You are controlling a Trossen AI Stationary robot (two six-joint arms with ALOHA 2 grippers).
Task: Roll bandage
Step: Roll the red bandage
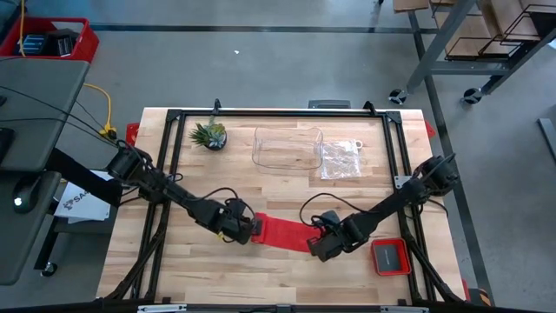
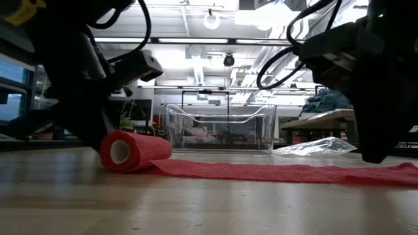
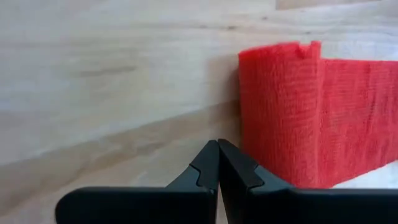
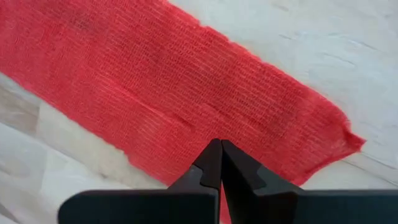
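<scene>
Workshop clutter behind bandage (image 2: 196,163), its hollow rolled end low-view only.

1. No text, label, brand, number or sign reads clearly in any view.
2. A white sheet (image 1: 76,202) beside the table's left edge carries dark printed letters in the high view; they begin with what looks like "SA", and the rest is too small to tell.
</scene>
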